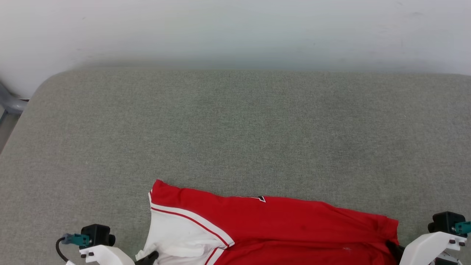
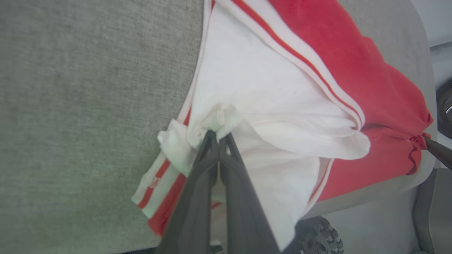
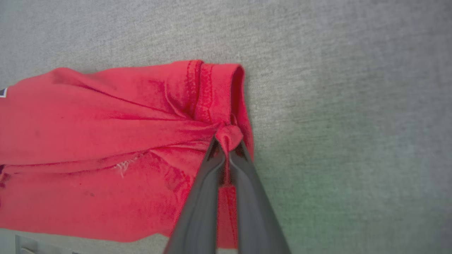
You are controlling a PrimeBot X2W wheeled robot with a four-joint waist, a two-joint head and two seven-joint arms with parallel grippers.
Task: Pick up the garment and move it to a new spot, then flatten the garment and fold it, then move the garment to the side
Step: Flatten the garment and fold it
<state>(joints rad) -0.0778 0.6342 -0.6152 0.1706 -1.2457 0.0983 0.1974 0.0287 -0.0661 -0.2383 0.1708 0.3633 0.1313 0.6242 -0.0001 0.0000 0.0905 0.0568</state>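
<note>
Spanning the whole space beyond my jaws is the grey cloth-covered bench (image 1: pixel 235 129), bare past the tips and out to its far edge. The red shirt (image 1: pixel 287 228) lies along the near edge of the bench, strung between my two pairs of jaws. Its long axis runs straight from one pair to the other, and most of the cloth sits just ahead of the tips. On the left end is the white sleeve (image 2: pixel 268 88) with its red stripe trim, bunched and partly drooping over the near edge. On the right end is the stitched red hem (image 3: pixel 204 88), gathered into creases that fan away from the grip.

My left jaws (image 2: pixel 219 135) are clamped together on a wad of that white sleeve cloth. My right jaws (image 3: pixel 227 144) are pinched on a small knot of red cloth at the hem corner.

Each arm has its own end, so neither is the nearer one. I judge the shirt already laid on the bench, and my left jaws should now open and let go of the sleeve. Pulling apart along the axis should take out the creases, but a thin pinch of soft cloth could slip.
</note>
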